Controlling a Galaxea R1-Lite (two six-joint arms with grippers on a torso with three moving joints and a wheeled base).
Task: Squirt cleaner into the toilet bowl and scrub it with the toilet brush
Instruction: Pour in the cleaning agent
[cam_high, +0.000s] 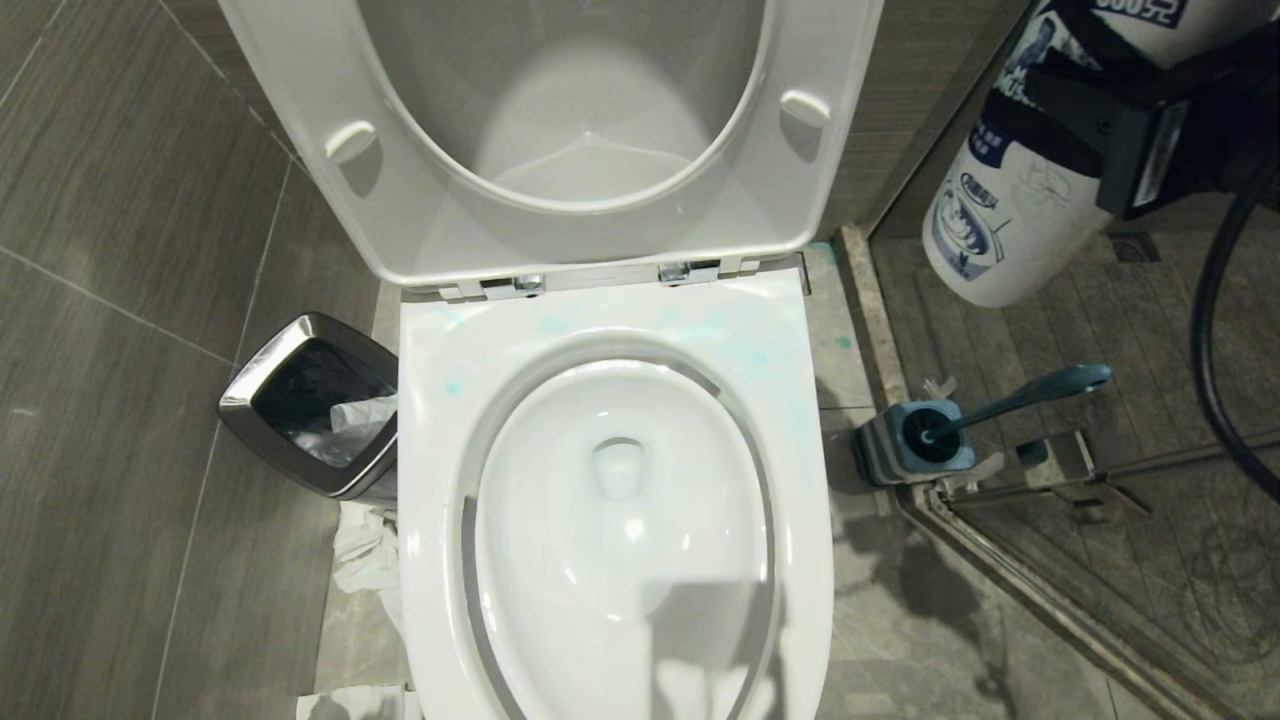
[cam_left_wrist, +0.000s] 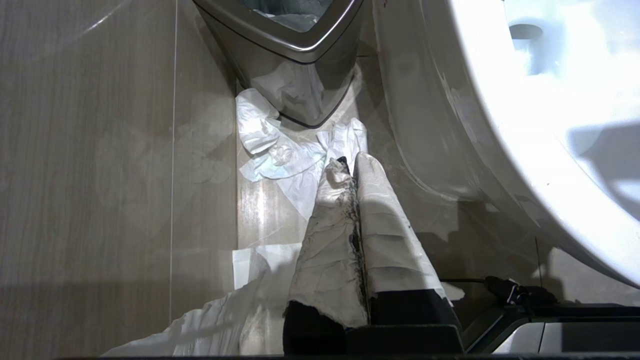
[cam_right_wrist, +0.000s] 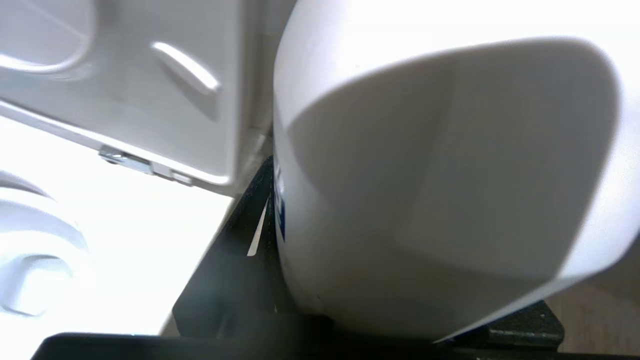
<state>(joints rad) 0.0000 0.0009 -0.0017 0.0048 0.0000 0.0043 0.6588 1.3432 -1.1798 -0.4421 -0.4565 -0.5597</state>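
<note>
White plastic cleaner bottle, clamped in the right gripper, hangs right of the toilet bowl, beyond its rim. Judgement: carry it over the basin and tip the nozzle under the rim before squeezing. Turquoise cleaner smears already fleck the rim's back. Toilet brush waits in its holder, right of the bowl. Left gripper, clenched empty, hangs left of the bowl. Label print blue, unreadable.
</note>
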